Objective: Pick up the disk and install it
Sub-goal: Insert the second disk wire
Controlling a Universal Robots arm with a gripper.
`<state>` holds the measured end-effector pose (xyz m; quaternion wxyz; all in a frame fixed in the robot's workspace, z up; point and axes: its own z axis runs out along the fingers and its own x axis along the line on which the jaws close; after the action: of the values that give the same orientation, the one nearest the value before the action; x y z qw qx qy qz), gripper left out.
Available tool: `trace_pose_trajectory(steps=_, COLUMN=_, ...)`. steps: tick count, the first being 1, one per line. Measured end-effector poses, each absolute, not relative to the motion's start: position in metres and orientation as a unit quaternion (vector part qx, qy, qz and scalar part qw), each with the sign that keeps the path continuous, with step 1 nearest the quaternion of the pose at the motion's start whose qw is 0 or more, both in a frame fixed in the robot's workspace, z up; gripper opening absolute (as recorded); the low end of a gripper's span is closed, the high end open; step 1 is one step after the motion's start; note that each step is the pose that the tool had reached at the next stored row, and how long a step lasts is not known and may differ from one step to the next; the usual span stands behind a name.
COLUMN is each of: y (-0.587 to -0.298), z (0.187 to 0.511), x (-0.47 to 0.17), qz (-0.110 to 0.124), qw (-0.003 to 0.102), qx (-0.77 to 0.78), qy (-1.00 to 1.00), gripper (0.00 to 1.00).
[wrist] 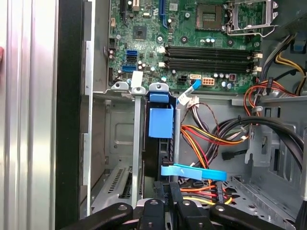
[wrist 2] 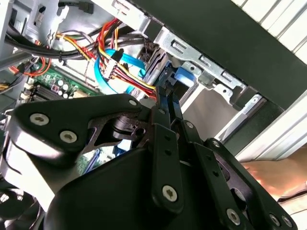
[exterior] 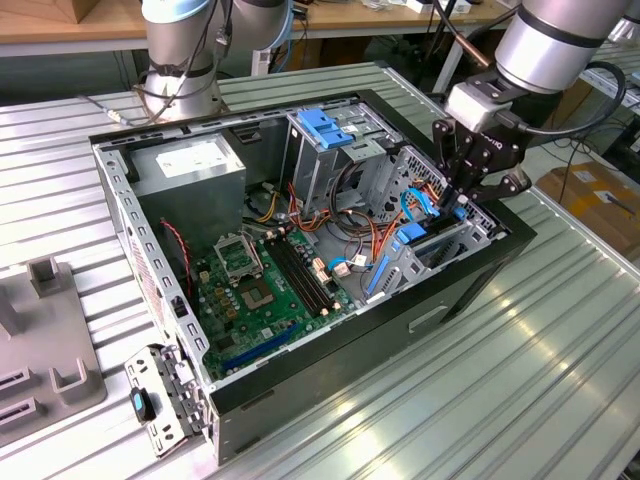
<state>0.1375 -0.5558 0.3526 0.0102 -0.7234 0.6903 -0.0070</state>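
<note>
First wrist view is where I can actually follow this: the disk [wrist: 154, 153] stands on edge as a dark slab, down in the metal bay [wrist: 136, 143] at the corner of the computer case [exterior: 300, 385]. A blue plastic holder [wrist: 160, 122] sits on its end. That bay is at the exterior view's right, by the case's front wall.

The hand [wrist: 165, 189] is right on it. Its fingers [wrist: 162, 188] are drawn close together with the disk's edge between them, so I'd call that clenched on the disk, not released. The second wrist view agrees, with the fingers nearly side by side and pointing at the blue holder.

Progress, as I judge it: the pickup is done and the disk is well into the slot. Whether it's pushed fully home I can't tell. Letting go is left, and maybe the last bit of seating.

Head count:
- one disk
- one hand
- one case, lying open on the ribbed surface [exterior: 520, 380]
- one green board [wrist: 144, 28] with what looks like four black memory slots [wrist: 211, 48]
- one flat blue cable [wrist: 192, 171] just beside the disk
- one grey power box [exterior: 190, 165] at the far corner
- one metal cage with a blue handle [exterior: 325, 125]
- one grey stand [exterior: 50, 350] on the surface, well apart from the case
</note>
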Motion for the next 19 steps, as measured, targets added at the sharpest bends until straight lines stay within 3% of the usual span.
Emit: trace_pose_trajectory(steps=19, y=-0.5558, z=0.3482, x=0.1367, qz=-0.004, qw=0.010, qx=-0.723, qy=0.690, gripper=0.16)
